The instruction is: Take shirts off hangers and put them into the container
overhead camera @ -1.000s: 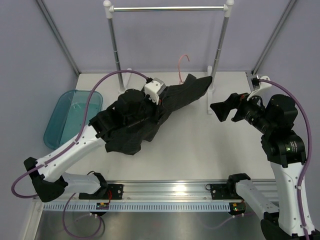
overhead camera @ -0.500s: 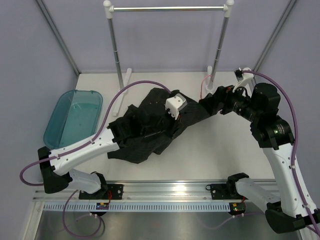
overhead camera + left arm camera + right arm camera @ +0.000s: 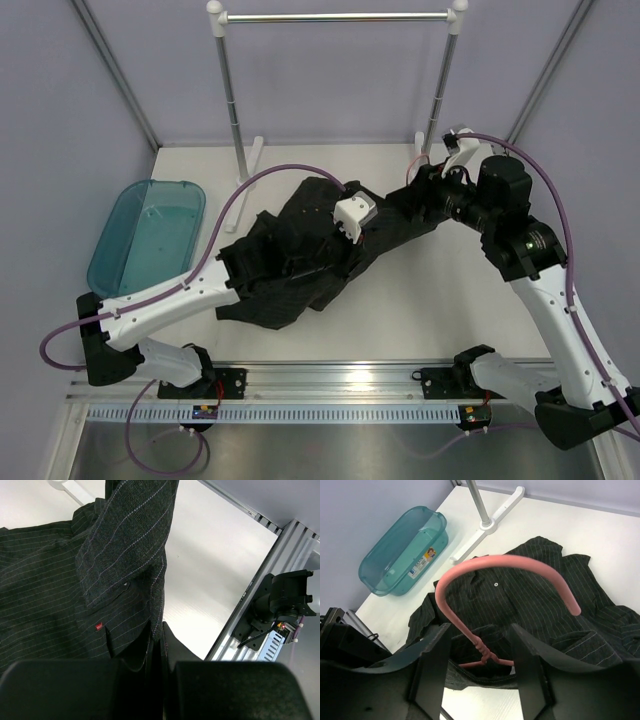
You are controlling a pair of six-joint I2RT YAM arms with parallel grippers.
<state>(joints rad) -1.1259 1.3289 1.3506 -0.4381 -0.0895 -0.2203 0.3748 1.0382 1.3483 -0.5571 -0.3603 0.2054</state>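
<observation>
step: free hanger | left gripper (image 3: 157,630) pinching shirt (image 3: 60,595); anchor it | right gripper (image 3: 479,630) jaws apart astride hanger (image 3: 495,560) neck; close on the twist, pull right, out of shirt

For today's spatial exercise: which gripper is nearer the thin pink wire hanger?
Right. The right gripper straddles the hanger at its neck; the left gripper clamps the black pinstriped shirt, farther off.

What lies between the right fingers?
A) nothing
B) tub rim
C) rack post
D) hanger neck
D: the right wrist view shows the twisted neck of the hanger standing in the gap between the right fingers, above the shirt.
</observation>
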